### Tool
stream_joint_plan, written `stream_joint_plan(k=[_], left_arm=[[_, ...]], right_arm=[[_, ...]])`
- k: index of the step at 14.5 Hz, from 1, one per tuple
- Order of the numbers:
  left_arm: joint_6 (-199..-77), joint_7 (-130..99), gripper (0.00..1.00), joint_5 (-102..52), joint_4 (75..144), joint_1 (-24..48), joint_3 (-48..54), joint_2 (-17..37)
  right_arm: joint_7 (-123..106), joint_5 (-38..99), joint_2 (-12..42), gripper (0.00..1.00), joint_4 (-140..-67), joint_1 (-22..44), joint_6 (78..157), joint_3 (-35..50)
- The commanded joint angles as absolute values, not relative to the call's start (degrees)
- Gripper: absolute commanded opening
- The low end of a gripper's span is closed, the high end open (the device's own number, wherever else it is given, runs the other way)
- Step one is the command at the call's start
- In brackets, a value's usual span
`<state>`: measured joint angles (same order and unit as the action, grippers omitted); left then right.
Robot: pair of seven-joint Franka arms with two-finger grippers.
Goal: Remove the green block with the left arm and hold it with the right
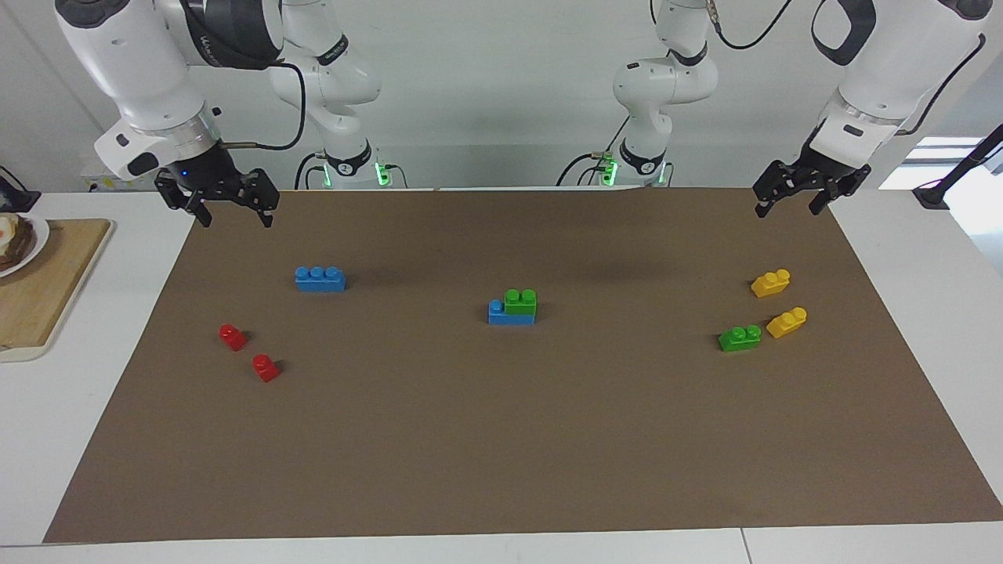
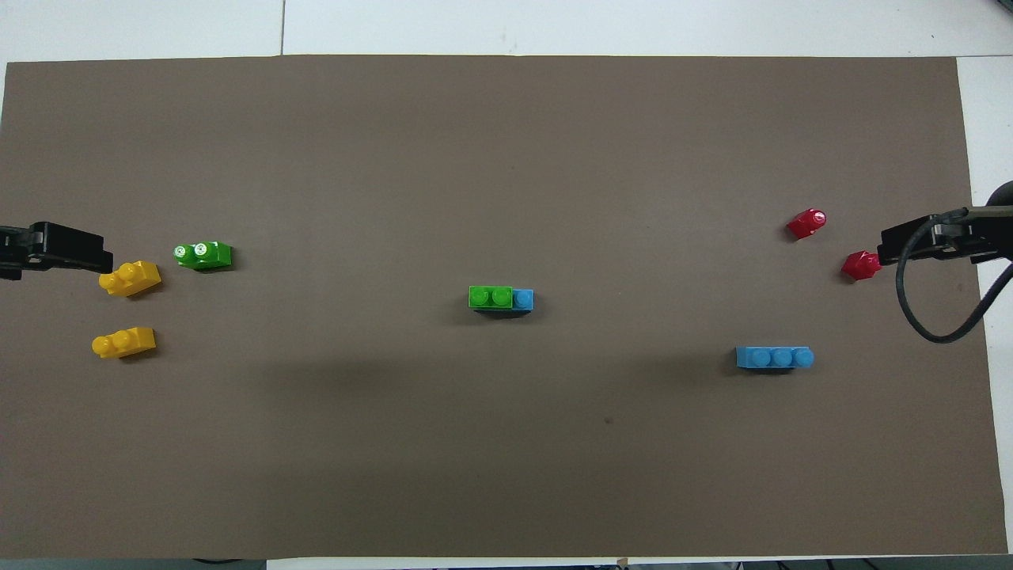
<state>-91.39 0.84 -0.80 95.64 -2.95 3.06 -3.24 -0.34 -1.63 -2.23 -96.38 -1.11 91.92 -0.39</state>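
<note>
Green block [image 1: 520, 301] sits stacked on a blue brick [image 1: 496, 312] at mid-mat, covering the part of it toward the left arm's end; one blue stud shows bare at the end toward the right arm. Overhead, the same green block [image 2: 490, 297] tops the blue brick [image 2: 523, 299].

Facing view, swept from its left edge:
- Wooden board [image 1: 43, 286] with a plate [image 1: 22, 244] on the white table [image 1: 78, 439], off the brown mat [image 1: 501, 439].
- Right gripper [image 1: 232, 214] in the air over the mat corner nearest its own base, fingers spread apart, nothing between them. Blue wrist light lit.
- Two red bricks [image 1: 233, 337] [image 1: 266, 367] toward the right arm's end, near each other, not touching.
- Loose blue three-stud brick [image 1: 320, 279], nearer to the robots than the red pair.
- Stacked green/blue pair at centre, as noted.
- Second green brick [image 1: 740, 338] toward the left arm's end, just beside a yellow brick [image 1: 787, 322]; whether they touch cannot be read.
- Another yellow brick [image 1: 770, 283], nearer to the robots than those two.
- Left gripper [image 1: 790, 207] in the air over the mat corner by its own base, fingers apart, empty.

Both grippers are well apart from the stacked pair.
</note>
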Motion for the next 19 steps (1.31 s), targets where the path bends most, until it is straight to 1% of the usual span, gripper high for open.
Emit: stream_joint_plan(k=[1, 4, 7, 12, 16, 18, 19], left_arm=[[-91.14, 0.18, 1.00, -1.41, 97.29, -3.52, 3.34, -4.83], [-91.32, 0.52, 1.00, -1.32, 97.56, -3.08, 3.43, -4.92], [-91.05, 0.44, 1.00, -1.32, 97.56, -2.99, 3.43, -4.92], [-90.97, 0.18, 1.00, -1.32, 97.56, -2.99, 3.60, -5.01], [-91.14, -1.31, 1.00, -1.32, 97.65, -3.16, 3.60, -5.10], [-91.32, -5.86, 1.00, -1.32, 98.17, -2.90, 3.78, -5.27], [-91.67, -8.15, 1.00, -1.32, 98.52, -2.73, 3.87, -5.36]], right_arm=[[-1.84, -1.14, -3.25, 1.00, -97.12, -1.67, 91.58, -0.18], [0.34, -0.97, -3.25, 1.00, -97.12, -1.67, 91.93, -0.18], [13.32, 0.43, -3.34, 1.00, -97.47, -1.23, 92.02, 0.00], [37.39, 3.95, -4.13, 1.00, -100.01, -0.44, 92.11, 0.97], [54.46, 12.54, -3.87, 1.00, -101.94, -0.35, 92.28, 1.05], [60.00, 16.59, -3.61, 1.00, -103.44, -0.18, 94.29, 1.14], [62.20, 18.26, -3.26, 1.00, -103.88, 1.30, 95.35, 1.14]])
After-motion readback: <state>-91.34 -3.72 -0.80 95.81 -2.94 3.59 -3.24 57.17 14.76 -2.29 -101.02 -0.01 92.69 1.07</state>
